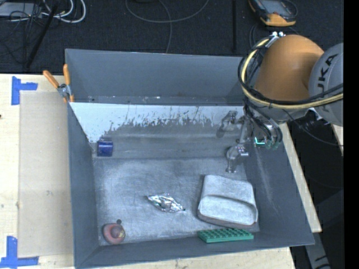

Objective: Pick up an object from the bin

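Near the bin's (pixel 151 77) right wall, gripper (pixel 231 144) hangs wide open, empty, just beyond the grey folded pad (pixel 227 206) by the near-right corner. Risk: dropping here, it catches only the pad's far edge and it slips out.

The one camera is looking down into the bin (pixel 157 77) from above, tilted somewhat sideways, the arm (pixel 286 66) at its right.

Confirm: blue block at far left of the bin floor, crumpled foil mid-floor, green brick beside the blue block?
Not quite. The camera view shows the green brick at the near edge, beside the grey pad, far from the blue block. The crumpled foil is mid-floor as stated.
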